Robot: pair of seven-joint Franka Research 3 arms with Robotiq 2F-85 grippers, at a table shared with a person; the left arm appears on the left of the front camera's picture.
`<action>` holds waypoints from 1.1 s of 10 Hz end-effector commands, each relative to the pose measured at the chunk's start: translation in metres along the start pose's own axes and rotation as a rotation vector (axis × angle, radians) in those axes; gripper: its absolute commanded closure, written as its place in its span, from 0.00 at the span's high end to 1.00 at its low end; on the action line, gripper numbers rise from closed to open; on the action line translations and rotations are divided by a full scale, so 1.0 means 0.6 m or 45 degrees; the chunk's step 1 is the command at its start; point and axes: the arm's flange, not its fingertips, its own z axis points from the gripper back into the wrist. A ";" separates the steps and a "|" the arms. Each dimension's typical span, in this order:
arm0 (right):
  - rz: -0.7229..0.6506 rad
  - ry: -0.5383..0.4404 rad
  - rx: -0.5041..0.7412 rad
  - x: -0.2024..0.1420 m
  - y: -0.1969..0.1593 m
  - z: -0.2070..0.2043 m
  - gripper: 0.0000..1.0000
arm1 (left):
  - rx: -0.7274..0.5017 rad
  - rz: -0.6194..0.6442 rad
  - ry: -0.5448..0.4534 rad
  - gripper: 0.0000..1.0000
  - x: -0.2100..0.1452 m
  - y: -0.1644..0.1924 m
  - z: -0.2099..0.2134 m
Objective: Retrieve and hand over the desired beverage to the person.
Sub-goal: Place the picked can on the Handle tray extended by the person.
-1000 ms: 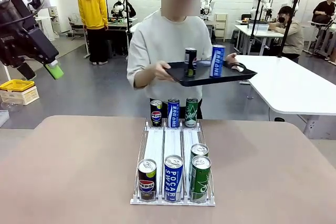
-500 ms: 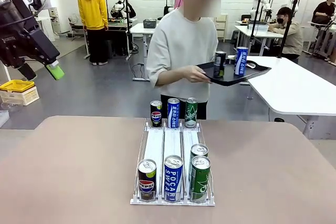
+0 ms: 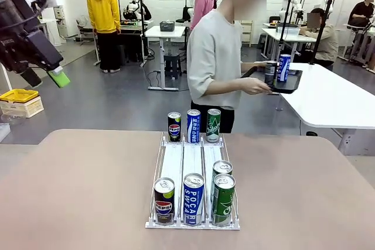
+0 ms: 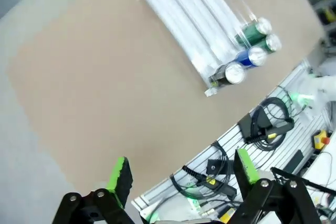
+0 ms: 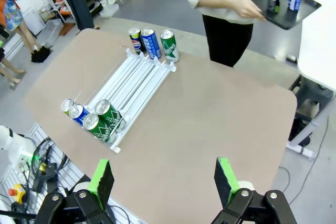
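The person [image 3: 214, 57] in a light grey top stands beyond the table's far edge, turned towards picture right, holding a flat black tray [image 3: 288, 83] with two cans over a white table. A wire rack [image 3: 193, 159] on the brown table holds beverage cans: Pepsi [image 3: 164, 201], Pocari Sweat [image 3: 193, 198] and two green cans [image 3: 223, 198] at the near end, and three more [image 3: 193, 126] at the far end. My left gripper [image 3: 44, 79] hangs open high at the upper left. In the left wrist view, the left gripper [image 4: 182, 170] is open and empty, as is the right gripper [image 5: 165, 178] above the table's near side.
A white table [image 3: 328, 98] stands at the right behind the person. The brown table [image 3: 76, 191] is bare on both sides of the rack. Cables and a mounting rail [image 4: 252, 140] lie past its near edge. Other people work at benches far behind.
The person has turned and stepped towards picture right, carrying the tray with its two cans out over the white table. My left gripper has barely moved.
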 end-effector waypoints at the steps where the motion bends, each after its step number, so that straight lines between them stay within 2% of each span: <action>1: 0.008 -0.009 0.027 0.001 0.000 -0.002 1.00 | -0.312 -0.276 -0.130 1.00 -0.037 0.047 0.084; 2: 0.008 -0.009 0.027 0.001 0.000 -0.002 1.00 | -0.415 -0.323 -0.212 1.00 -0.059 0.079 0.117; 4: 0.008 -0.009 0.027 0.001 0.000 -0.002 1.00 | -0.460 -0.223 -0.406 1.00 -0.120 0.133 0.147; 5: 0.008 -0.009 0.027 0.001 0.000 -0.002 1.00 | -0.484 -0.180 -0.442 1.00 -0.145 0.147 0.165; 6: 0.008 -0.009 0.027 0.001 0.000 -0.002 1.00 | -0.491 -0.163 -0.425 1.00 -0.166 0.153 0.169; 7: 0.008 -0.009 0.027 0.001 0.000 -0.002 1.00 | -0.400 -0.126 -0.419 1.00 -0.184 0.151 0.156; 11: 0.008 -0.009 0.027 0.001 0.000 -0.002 1.00 | -0.224 -0.049 -0.384 1.00 -0.182 0.140 0.135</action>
